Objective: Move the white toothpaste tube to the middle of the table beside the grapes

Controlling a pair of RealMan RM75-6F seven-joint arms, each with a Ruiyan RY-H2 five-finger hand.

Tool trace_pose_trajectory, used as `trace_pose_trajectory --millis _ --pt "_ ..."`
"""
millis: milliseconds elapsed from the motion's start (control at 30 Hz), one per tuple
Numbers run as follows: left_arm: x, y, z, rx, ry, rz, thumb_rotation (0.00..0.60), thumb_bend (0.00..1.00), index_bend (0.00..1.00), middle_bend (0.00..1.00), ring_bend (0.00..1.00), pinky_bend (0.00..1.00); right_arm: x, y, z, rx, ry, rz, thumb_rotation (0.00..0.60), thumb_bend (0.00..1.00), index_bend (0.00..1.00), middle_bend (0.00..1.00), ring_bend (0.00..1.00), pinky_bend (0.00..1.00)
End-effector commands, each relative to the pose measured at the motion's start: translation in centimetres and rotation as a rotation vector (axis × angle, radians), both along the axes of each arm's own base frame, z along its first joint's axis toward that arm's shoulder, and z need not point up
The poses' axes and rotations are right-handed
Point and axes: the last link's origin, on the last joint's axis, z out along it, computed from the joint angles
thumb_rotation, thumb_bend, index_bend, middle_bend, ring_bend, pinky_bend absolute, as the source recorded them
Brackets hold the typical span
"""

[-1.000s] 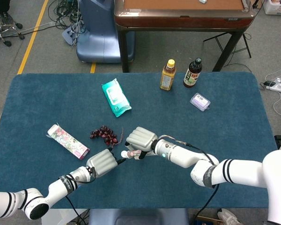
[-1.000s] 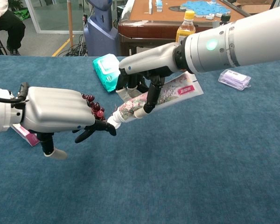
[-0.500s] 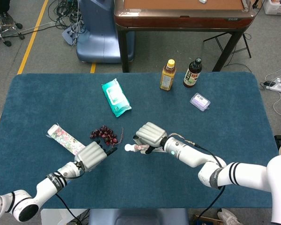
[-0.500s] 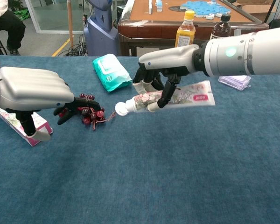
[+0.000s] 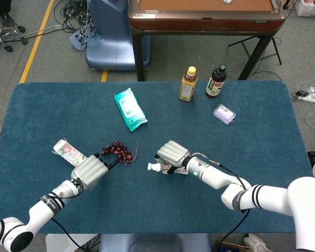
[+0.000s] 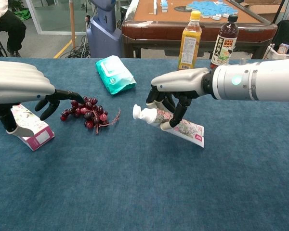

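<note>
Chest view shows the right hand (image 6: 176, 96) with its fingers (image 6: 177, 113) curled around the white toothpaste tube (image 6: 169, 122), pinching it near the cap end. The tube lies tilted, its white cap pointing left toward the grapes (image 6: 85, 112) and its flat end low at the counter (image 6: 144, 192), though whether it touches the cloth cannot be told. It sits near the middle of the counter, to the right of the grapes and apart from them.

The left hand (image 6: 17, 89) hovers at the left edge with nothing in it, its dark fingers (image 6: 55, 99) spread, their tips just beside the left end of the grape bunch. Beneath it lies a floral box (image 6: 31, 127).

Farther back, a teal wipes pack (image 6: 115, 74) lies left of centre, a yellow bottle (image 6: 190, 34) and a dark bottle (image 6: 224, 42) stand upright side by side, and in the head view a small purple packet (image 5: 224, 114) lies near them on the right.
</note>
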Motion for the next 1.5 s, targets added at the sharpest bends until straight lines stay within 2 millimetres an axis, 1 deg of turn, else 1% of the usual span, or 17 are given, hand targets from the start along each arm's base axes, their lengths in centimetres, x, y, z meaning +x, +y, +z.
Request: trace_pose_trajectory --millis 33,100,200,233,267,333,400,500,633,700,833,967,1033,1133,1233,1433,1500 --pt "-0.1 -0.1 0.1 0.004 0.001 0.004 0.6 0.2 0.06 0.51 0.46 0.26 0.0 -0.1 -0.3 -0.001 0.014 0.007 0.6 0.82 0.82 0.64 0.56 0.43" --pt "-0.2 -0.1 0.2 0.008 0.001 0.008 0.6 0.2 0.06 0.51 0.46 0.26 -0.1 -0.2 -0.3 -0.005 0.027 0.014 0.6 0.76 0.71 0.58 0.52 0.4" --pt "-0.3 0.0 0.4 0.012 -0.003 0.018 0.6 0.2 0.06 0.51 0.46 0.26 -0.1 -0.3 -0.2 -0.014 0.04 0.016 0.6 0.65 0.47 0.43 0.39 0.35" --pt "-0.4 0.0 0.4 0.013 -0.006 0.022 0.6 0.2 0.06 0.51 0.46 0.26 0.0 -0.3 0.0 -0.02 0.04 0.017 0.6 0.59 0.33 0.36 0.32 0.32" --pt "-0.4 -0.1 0.4 0.013 -0.008 0.026 0.6 0.2 0.06 0.51 0.46 0.26 0.0 -0.3 0.1 -0.026 0.037 0.018 0.6 0.56 0.26 0.32 0.29 0.3" --pt "-0.5 -0.1 0.4 0.013 -0.011 0.03 0.6 0.2 0.06 0.51 0.46 0.26 0.1 -0.3 0.3 -0.04 0.032 0.023 0.6 0.43 0.08 0.19 0.21 0.24" --pt "-0.7 -0.1 0.4 0.017 -0.018 0.038 0.6 0.2 0.06 0.51 0.46 0.26 0.2 -0.3 0.7 -0.059 0.022 0.022 0.6 0.34 0.01 0.09 0.15 0.21" --pt "-0.9 0.0 0.5 0.028 -0.042 0.06 0.6 0.2 0.06 0.51 0.46 0.26 0.2 -0.3 1.6 -0.097 0.002 0.022 0.6 0.27 0.0 0.0 0.12 0.19" --pt "-1.6 0.1 1.2 0.062 -0.098 0.112 0.6 0.2 0.06 0.51 0.46 0.26 -0.4 -0.3 3.9 -0.17 -0.03 0.007 0.6 0.22 0.0 0.0 0.11 0.19" --pt "-2.2 0.2 1.7 0.094 -0.138 0.154 0.6 0.2 0.06 0.51 0.46 0.26 -1.3 -0.2 5.5 -0.221 -0.038 -0.014 0.6 0.21 0.0 0.01 0.11 0.19" --pt "-3.9 0.2 2.8 0.167 -0.208 0.22 0.6 0.2 0.07 0.51 0.46 0.26 -3.9 0.1 8.6 -0.324 -0.035 -0.075 0.6 0.21 0.0 0.06 0.12 0.19" --pt "-5.9 -0.1 4.0 0.26 -0.26 0.279 0.6 0.2 0.09 0.5 0.46 0.26 -7.4 0.8 12.0 -0.437 -0.016 -0.155 0.6 0.21 0.0 0.14 0.15 0.2" --pt "-6.7 -0.2 4.5 0.302 -0.285 0.306 0.6 0.2 0.1 0.5 0.45 0.26 -8.9 1.2 13.2 -0.483 -0.003 -0.183 0.6 0.21 0.05 0.2 0.18 0.21" --pt "-8.4 -0.4 5.5 0.384 -0.321 0.344 0.6 0.2 0.12 0.47 0.44 0.26 -11.9 2.6 15.4 -0.564 0.026 -0.23 0.6 0.21 0.13 0.24 0.21 0.24" --pt "-9.6 -1.0 6.4 0.457 -0.348 0.366 0.6 0.2 0.12 0.44 0.43 0.26 -14.2 4.3 16.8 -0.621 0.048 -0.267 0.6 0.21 0.19 0.28 0.24 0.24" --pt "-11.7 -3.0 8.0 0.604 -0.393 0.395 0.6 0.2 0.12 0.42 0.43 0.26 -17.9 8.4 18.9 -0.732 0.059 -0.352 0.6 0.25 0.31 0.34 0.28 0.28" --pt "-12.2 -3.8 8.4 0.631 -0.405 0.398 0.6 0.2 0.12 0.42 0.43 0.26 -18.6 9.8 19.4 -0.755 0.038 -0.379 0.6 0.26 0.34 0.36 0.29 0.28"
